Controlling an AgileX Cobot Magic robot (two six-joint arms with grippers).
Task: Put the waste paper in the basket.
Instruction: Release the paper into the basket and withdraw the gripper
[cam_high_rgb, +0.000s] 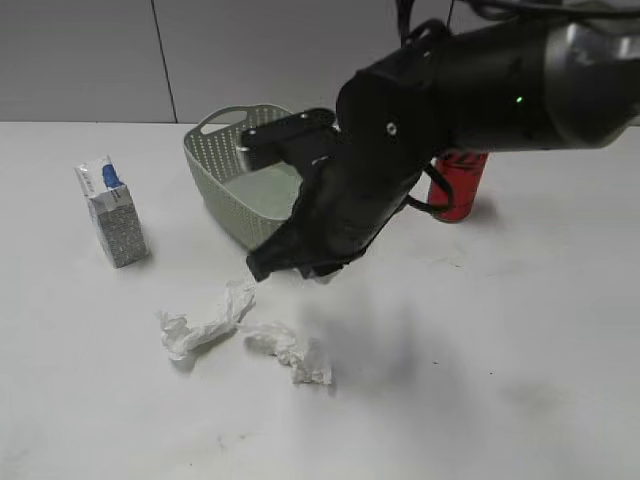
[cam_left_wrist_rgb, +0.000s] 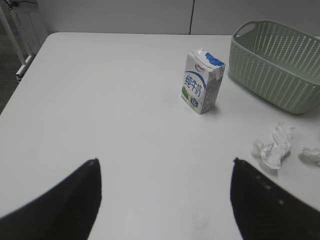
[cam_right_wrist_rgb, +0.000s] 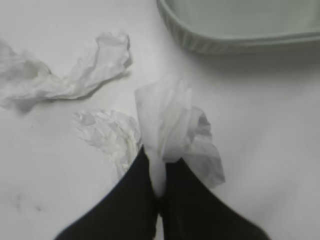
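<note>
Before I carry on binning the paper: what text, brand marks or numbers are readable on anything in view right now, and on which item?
"纯牛奶": blue characters running down the front of the milk carton, read in the left wrist view.
Small logo near the carton's top: too small to read.
Carton side panel: grey fine print, blurred.
Red can behind the right arm: markings hidden or blurred, unreadable.
Basket and waste paper: no text.

glossy black arm (cam_high_rgb: 470, 80), green led (cam_high_rgb: 519, 99)
</note>
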